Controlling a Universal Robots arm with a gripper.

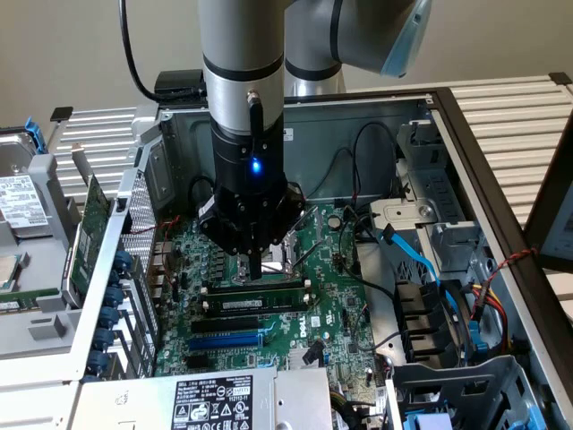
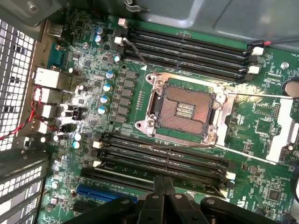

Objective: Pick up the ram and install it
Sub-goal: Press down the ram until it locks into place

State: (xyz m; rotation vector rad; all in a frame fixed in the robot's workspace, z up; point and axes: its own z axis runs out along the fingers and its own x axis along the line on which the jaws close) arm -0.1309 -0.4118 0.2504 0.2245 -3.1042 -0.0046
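Over the motherboard (image 1: 318, 269), the gripper (image 1: 255, 266) holds its jaws together above the black slots (image 2: 159, 161), grasping nothing.

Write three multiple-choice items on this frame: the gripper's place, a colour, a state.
1. The gripper hangs over: A) the hard drive B) the black memory slots C) the power supply.
2. The long slot beside the black ones is: A) blue B) red C) white.
3. The CPU socket is: A) under a heatsink B) under a fan C) bare.
B: it points down at the slots beside the socket. A: its blue plastic shows in both views. C: its contact field lies exposed.
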